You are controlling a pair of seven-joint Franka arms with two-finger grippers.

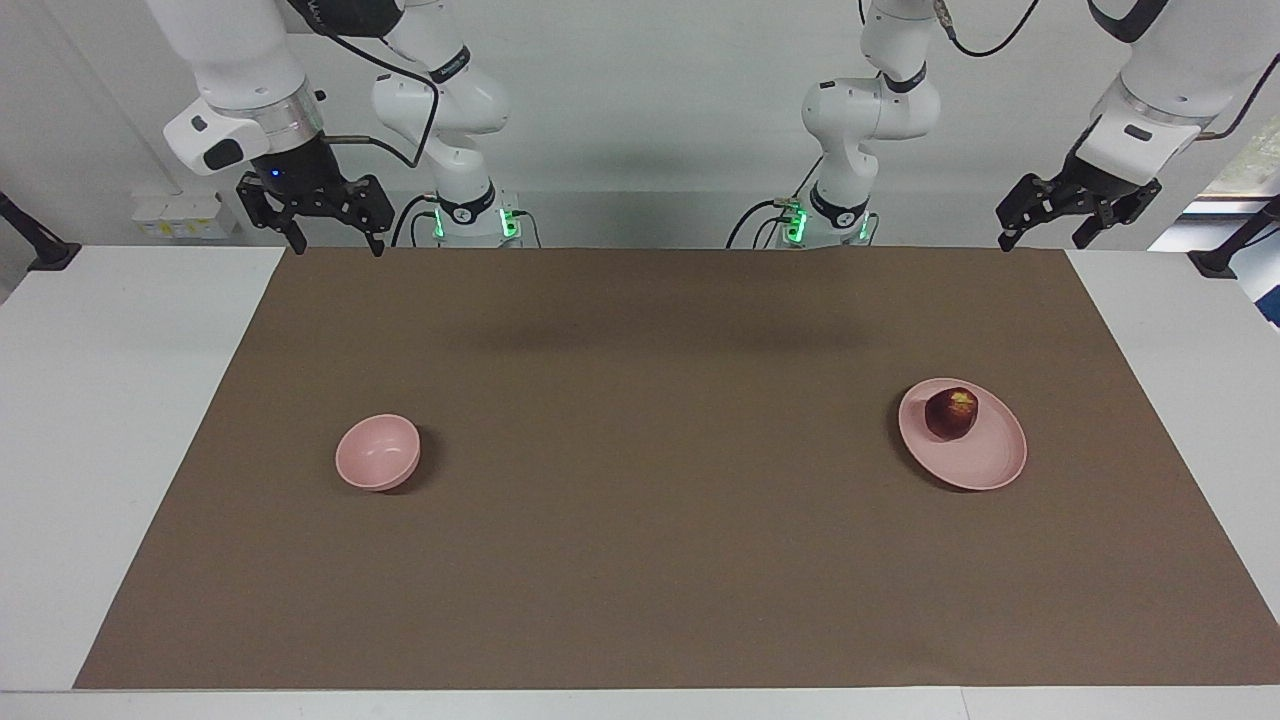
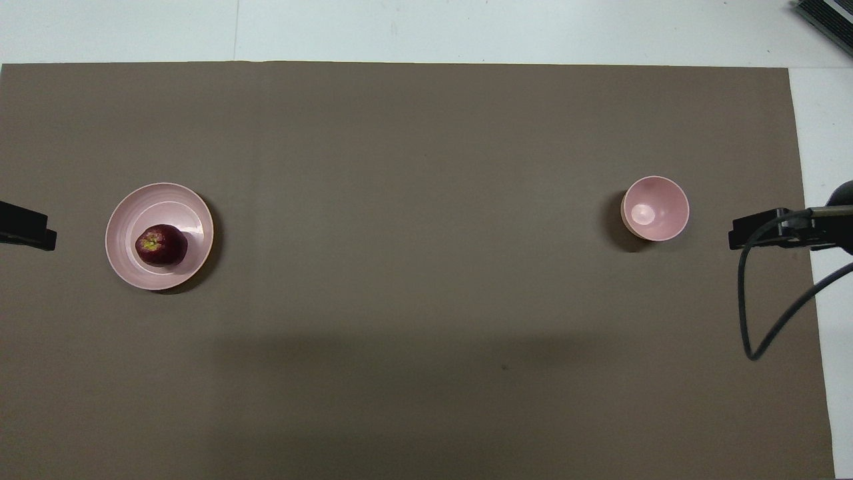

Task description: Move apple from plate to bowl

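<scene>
A small dark red apple (image 1: 951,412) (image 2: 161,244) with a yellowish patch lies on the pale pink plate (image 1: 985,460) (image 2: 166,200), toward the left arm's end of the table. The small pale pink bowl (image 1: 377,452) (image 2: 655,208) stands with nothing in it toward the right arm's end. My left gripper (image 1: 1045,235) hangs open and raised over the mat's side edge, well clear of the plate. Over the mat's other side edge, my right gripper (image 1: 337,240) is also raised, open and holding nothing. Both arms wait.
A brown mat (image 1: 640,560) covers most of the white table (image 1: 110,400). In the overhead view a black cable (image 2: 750,320) loops down from the right arm beside the bowl's end of the mat.
</scene>
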